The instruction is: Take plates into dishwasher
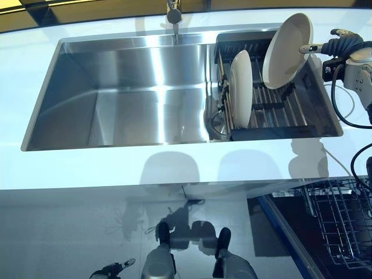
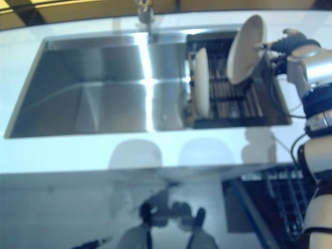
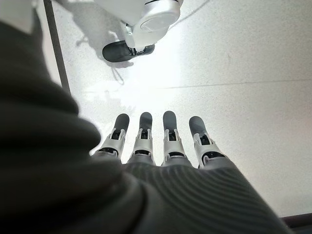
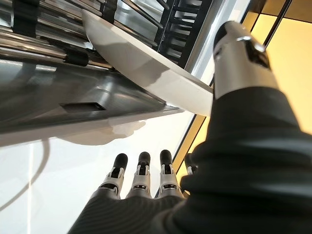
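A white plate (image 1: 286, 51) is tilted above the back of the black drying rack (image 1: 279, 107), which sits in the right part of the sink. My right hand (image 1: 340, 43) comes in from the right and touches the plate's rim (image 4: 146, 63) with its thumb (image 4: 239, 53), the other fingers (image 4: 141, 175) stretched out clear of it. A second white plate (image 1: 241, 87) stands on edge in the rack's left slots. My left hand (image 3: 161, 141) hangs low over the floor, open with nothing in it.
The steel sink (image 1: 116, 133) is set in a pale counter (image 1: 174, 168), with a tap (image 1: 174, 14) at the back. A dishwasher's wire basket (image 1: 340, 224) is pulled out at the lower right, below the counter's edge.
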Available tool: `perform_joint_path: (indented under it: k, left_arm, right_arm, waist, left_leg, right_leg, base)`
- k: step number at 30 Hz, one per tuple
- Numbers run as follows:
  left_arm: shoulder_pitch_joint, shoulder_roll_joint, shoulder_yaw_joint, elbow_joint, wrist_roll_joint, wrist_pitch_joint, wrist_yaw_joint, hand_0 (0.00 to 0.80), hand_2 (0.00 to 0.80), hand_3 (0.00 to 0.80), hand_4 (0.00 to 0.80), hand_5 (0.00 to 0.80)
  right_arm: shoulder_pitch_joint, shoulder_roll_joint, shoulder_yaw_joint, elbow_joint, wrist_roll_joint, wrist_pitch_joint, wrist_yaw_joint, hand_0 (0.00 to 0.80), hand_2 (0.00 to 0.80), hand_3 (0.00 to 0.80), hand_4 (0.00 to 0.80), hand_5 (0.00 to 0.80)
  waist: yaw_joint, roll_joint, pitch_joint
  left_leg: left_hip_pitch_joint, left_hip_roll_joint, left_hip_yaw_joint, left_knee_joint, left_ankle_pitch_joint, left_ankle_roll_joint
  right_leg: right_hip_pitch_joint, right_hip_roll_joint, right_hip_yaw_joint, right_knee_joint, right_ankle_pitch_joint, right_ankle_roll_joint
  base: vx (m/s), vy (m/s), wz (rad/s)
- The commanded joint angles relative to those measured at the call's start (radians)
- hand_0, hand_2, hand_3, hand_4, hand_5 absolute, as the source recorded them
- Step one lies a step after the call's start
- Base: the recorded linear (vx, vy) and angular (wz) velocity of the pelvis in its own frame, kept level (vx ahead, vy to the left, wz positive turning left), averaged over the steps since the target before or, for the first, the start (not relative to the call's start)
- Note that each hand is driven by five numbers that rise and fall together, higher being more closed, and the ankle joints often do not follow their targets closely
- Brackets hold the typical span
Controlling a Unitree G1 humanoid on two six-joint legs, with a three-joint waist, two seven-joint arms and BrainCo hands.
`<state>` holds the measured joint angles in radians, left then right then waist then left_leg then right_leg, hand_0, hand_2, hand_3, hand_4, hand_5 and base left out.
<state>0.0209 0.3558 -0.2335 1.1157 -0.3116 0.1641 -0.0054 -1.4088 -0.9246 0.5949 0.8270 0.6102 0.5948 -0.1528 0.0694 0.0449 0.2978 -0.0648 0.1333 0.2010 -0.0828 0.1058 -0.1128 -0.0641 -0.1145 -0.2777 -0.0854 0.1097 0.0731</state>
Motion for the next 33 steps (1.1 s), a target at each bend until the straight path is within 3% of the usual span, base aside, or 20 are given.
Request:
perform_joint_path:
  k: [1, 9, 13, 20, 33]
  left_arm:
    - [0.000, 0.013, -0.054, 0.012, -0.023, 0.010, 0.011, 0.000, 0.000, 0.000, 0.000, 0.000]
    - [-0.002, 0.012, -0.065, -0.006, -0.036, 0.026, 0.016, 0.000, 0.000, 0.000, 0.000, 0.000]
    - [-0.020, 0.022, -0.058, -0.064, -0.041, 0.107, 0.019, 0.000, 0.000, 0.000, 0.000, 0.000]
    - [-0.081, 0.044, -0.038, -0.073, -0.074, 0.183, 0.012, 0.000, 0.000, 0.000, 0.000, 0.000]
    - [-0.138, 0.048, -0.032, -0.040, -0.131, 0.216, 0.022, 0.000, 0.000, 0.000, 0.000, 0.000]
  right_arm:
    - [-0.026, -0.024, -0.003, -0.058, -0.003, -0.051, -0.032, 0.000, 0.000, 0.000, 0.000, 0.000]
    - [-0.027, -0.022, 0.006, -0.079, -0.017, -0.028, -0.037, 0.000, 0.000, 0.000, 0.000, 0.000]
    - [-0.075, -0.016, 0.024, -0.044, -0.035, -0.011, -0.013, 0.000, 0.000, 0.000, 0.000, 0.000]
    - [-0.078, -0.034, 0.032, -0.057, -0.016, -0.020, 0.016, 0.000, 0.000, 0.000, 0.000, 0.000]
    - [-0.056, -0.034, 0.014, -0.075, 0.040, -0.020, -0.025, 0.000, 0.000, 0.000, 0.000, 0.000]
  waist:
    - [0.014, -0.054, 0.012]
    - [0.015, -0.051, 0.023]
    - [0.017, -0.043, 0.027]
    - [-0.002, -0.052, 0.031]
    - [-0.019, -0.060, 0.062]
  left_leg:
    - [-0.022, -0.046, -0.016, -0.004, 0.008, -0.010]
    - [-0.020, -0.045, -0.015, -0.004, 0.008, -0.009]
    - [-0.022, -0.046, -0.008, -0.004, 0.008, -0.010]
    - [-0.037, -0.039, -0.002, -0.004, 0.012, -0.010]
    - [-0.038, -0.034, 0.004, -0.004, 0.009, -0.004]
  right_leg:
    - [0.004, -0.030, -0.016, -0.002, 0.005, 0.054]
    - [0.003, -0.032, -0.015, -0.002, 0.009, 0.056]
    - [-0.002, -0.033, -0.010, -0.002, 0.010, 0.053]
    - [-0.024, -0.024, 0.004, -0.002, 0.013, 0.051]
    - [-0.031, -0.018, 0.014, -0.001, 0.013, 0.046]
  base:
    - [0.000, 0.000, 0.00]
    - [0.012, 0.009, 0.01]
    - [0.012, 0.019, 0.01]
    - [0.000, 0.000, 0.00]
    - [0.041, 0.008, -0.01]
